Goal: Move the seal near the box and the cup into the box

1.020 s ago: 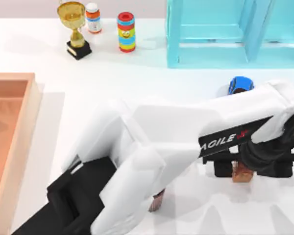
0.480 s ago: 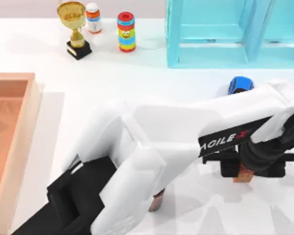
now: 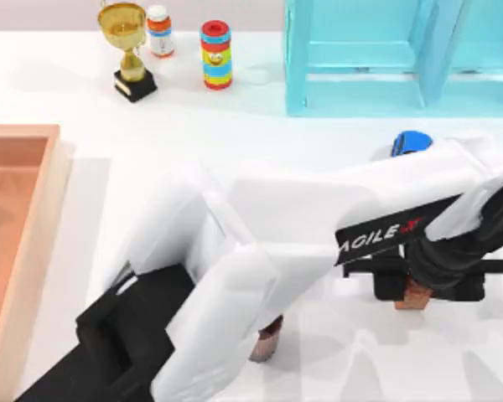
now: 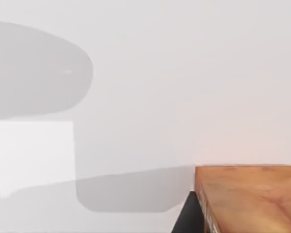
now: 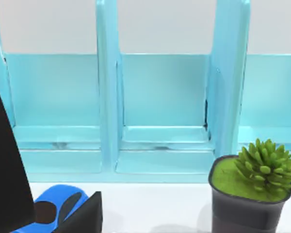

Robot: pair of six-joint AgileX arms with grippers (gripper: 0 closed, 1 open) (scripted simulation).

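- Top view puts the seal [image 3: 415,295] at the right side of the table, between the dark fingers of a gripper [image 3: 415,291]. A long white arm marked AGILEX covers this gripper, so I cannot tell which arm it belongs to, or if the fingers press the seal.
- The seal stands upright, with its long axis vertical and its squarish top facing up.
- The cup [image 3: 267,341] stands upright near the front edge of the table, partly hidden under the white arm, with its rim up.
- The box [image 3: 49,209] lies at the left side of the table, well apart from both, and its long side runs from front to back.
- Left wrist view shows the top of the seal on the white table.
- Right wrist view looks at the turquoise shelf unit [image 5: 160,97], the blue toy car [image 5: 58,206] and a potted plant [image 5: 252,194].
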